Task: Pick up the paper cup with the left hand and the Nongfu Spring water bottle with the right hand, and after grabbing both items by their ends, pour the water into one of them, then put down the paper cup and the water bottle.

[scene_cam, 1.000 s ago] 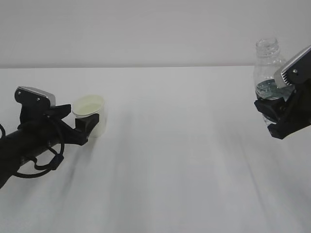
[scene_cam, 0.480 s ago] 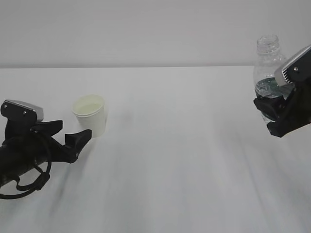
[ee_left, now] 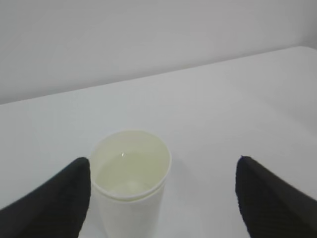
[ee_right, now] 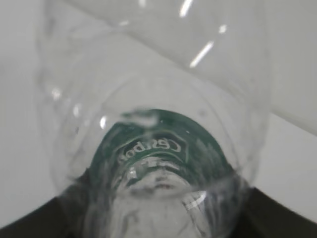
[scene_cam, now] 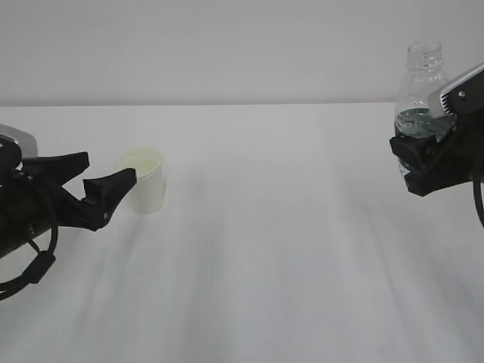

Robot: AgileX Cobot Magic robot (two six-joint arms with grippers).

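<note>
Exterior view: paper cup [scene_cam: 141,179] upright on white table [scene_cam: 265,249], left of centre, released. Left hand [scene_cam: 94,189] just beside it on the near-left, jaws spread wide, nothing between them, no contact visible. Left wrist view confirms: cup [ee_left: 130,183] stands free ahead of the two black fingertips [ee_left: 59,198], closer to the one at frame left, clear gap to the other. Inside of cup pale cream; liquid level hard to judge, possibly a thin glint at the bottom.

Right hand [scene_cam: 423,155] at far right, lifted off the table, clamped on the water bottle [scene_cam: 418,91] around the green label band. Bottle upright, uncapped neck on top. Right wrist view: bottle [ee_right: 153,148] fills the frame, jaws pinching its lower body; water inside not resolvable.

Step, as a guess: put-down phase. Cup half done, bottle half pending.

Next move calls for: lower bottle straight down, keep it vertical, base flat on table well apart from cup, then spread jaws and back out level. Left arm only needs to stay off the cup wall — light, easy to tip.
</note>
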